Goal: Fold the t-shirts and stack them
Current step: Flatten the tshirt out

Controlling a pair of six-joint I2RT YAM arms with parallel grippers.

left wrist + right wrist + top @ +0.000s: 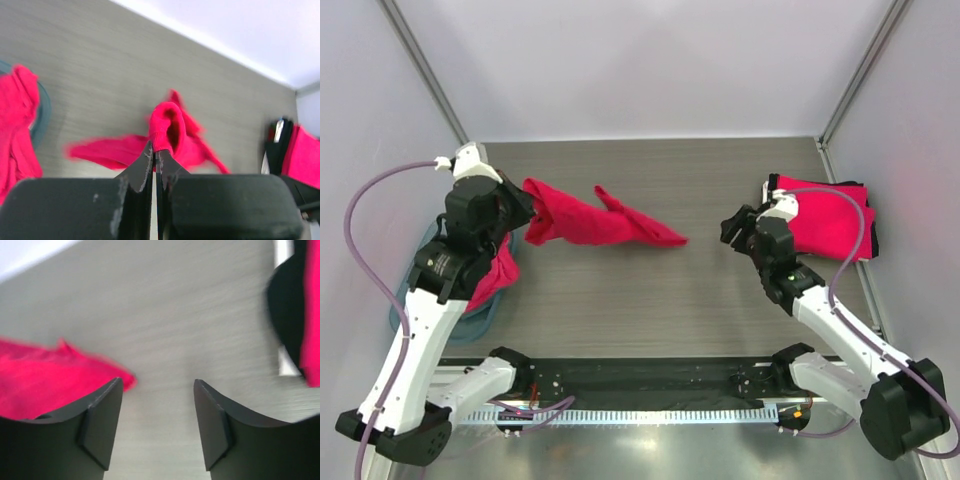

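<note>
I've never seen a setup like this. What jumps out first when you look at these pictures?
A bright red t-shirt sprawls across the middle of the grey table, one end pinched in the shut left end effector. At the far right lies a neatly folded red stack, with the open right end effector beside it, holding nothing.

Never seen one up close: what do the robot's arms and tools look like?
Left arm and right arm: white shells, black joints, a looping purple cable each. Left tool and right tool: black, two wedge-shaped fingers.
</note>
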